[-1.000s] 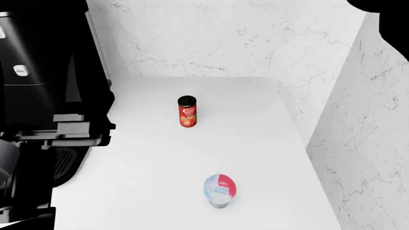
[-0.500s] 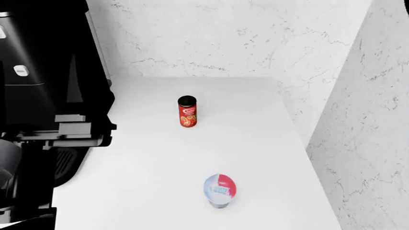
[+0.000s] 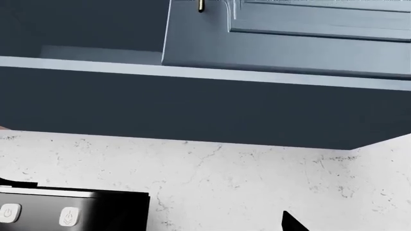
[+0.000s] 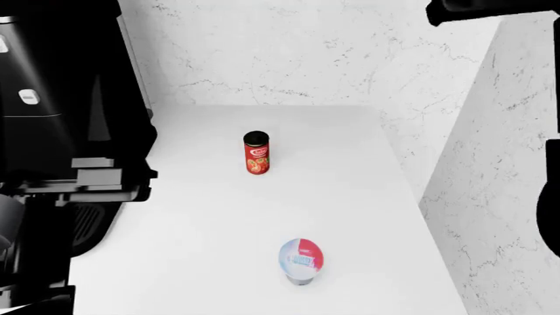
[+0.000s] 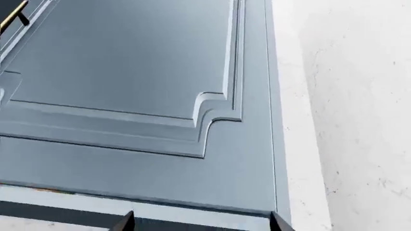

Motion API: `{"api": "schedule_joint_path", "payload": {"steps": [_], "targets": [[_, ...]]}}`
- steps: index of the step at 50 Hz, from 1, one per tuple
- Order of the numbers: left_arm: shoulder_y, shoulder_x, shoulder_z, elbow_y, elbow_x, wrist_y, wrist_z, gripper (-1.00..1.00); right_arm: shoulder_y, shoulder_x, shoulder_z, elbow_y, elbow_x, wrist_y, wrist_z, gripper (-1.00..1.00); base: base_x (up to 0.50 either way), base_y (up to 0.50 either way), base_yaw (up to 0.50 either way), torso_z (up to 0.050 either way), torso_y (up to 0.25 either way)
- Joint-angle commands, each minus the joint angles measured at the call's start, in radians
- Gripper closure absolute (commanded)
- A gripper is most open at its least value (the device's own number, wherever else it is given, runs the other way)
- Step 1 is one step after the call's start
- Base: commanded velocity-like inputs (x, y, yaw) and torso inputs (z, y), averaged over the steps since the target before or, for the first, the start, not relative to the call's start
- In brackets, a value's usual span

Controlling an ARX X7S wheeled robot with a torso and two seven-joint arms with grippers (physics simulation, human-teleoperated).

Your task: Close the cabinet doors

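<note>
The cabinet shows only in the wrist views. In the left wrist view a blue-grey cabinet door [image 3: 289, 41] with a brass handle [image 3: 199, 6] hangs above the marble wall, and beside it is a dark opening [image 3: 83, 24]. Only one fingertip [image 3: 292, 223] of my left gripper shows, at the bottom edge, with nothing against it. The right wrist view is filled by a panelled door [image 5: 128, 72] seen from close, with a brass handle [image 5: 13, 14] at one corner. My right gripper [image 5: 202, 225] stands open just short of the door's lower edge, holding nothing.
A white counter [image 4: 350, 197] carries a red can [image 4: 256, 152] and a red, white and blue cup [image 4: 300, 260]. A black appliance [image 4: 61, 131] fills the left. A marble side wall [image 4: 507, 197] closes the right. Part of my right arm [image 4: 490, 8] is at the top right.
In the head view a dark part of my right arm has come into sight at the top right and right edge. The can and cup have not moved.
</note>
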Motion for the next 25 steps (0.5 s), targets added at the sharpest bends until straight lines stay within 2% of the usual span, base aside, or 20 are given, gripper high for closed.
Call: {"api": "schedule_joint_path", "payload": {"steps": [1,9,12,18,25], "targets": [[0.001,-0.007,-0.005,0.005,-0.006,0.004,-0.006,-1.00,-0.281,0.078,0.012,-0.044,-0.134,-0.216,0.055,-1.00,0.00,0.00,0.00,0.000,0.000],[0.000,-0.009,-0.002,0.006,-0.007,0.008,-0.007,-1.00,-0.374,0.072,0.002,-0.014,-0.154,-0.294,0.054,-1.00,-0.04,0.00,0.00,0.000,0.000],[0.000,-0.010,-0.002,0.005,-0.007,0.009,-0.009,-1.00,-0.413,0.075,0.002,0.005,-0.170,-0.334,0.044,-1.00,-0.50,0.00,0.00,0.000,0.000],[0.000,-0.008,0.012,0.000,0.004,0.013,-0.006,-1.00,-0.410,0.078,-0.007,0.005,-0.206,-0.308,0.052,-1.00,-0.50,0.00,0.00,0.000,0.000],[0.005,-0.015,0.005,0.010,-0.002,0.029,-0.001,-1.00,-0.403,0.068,-0.016,-0.001,-0.232,-0.281,0.061,-1.00,-0.50,0.32,0.00,0.000,0.000]]}}
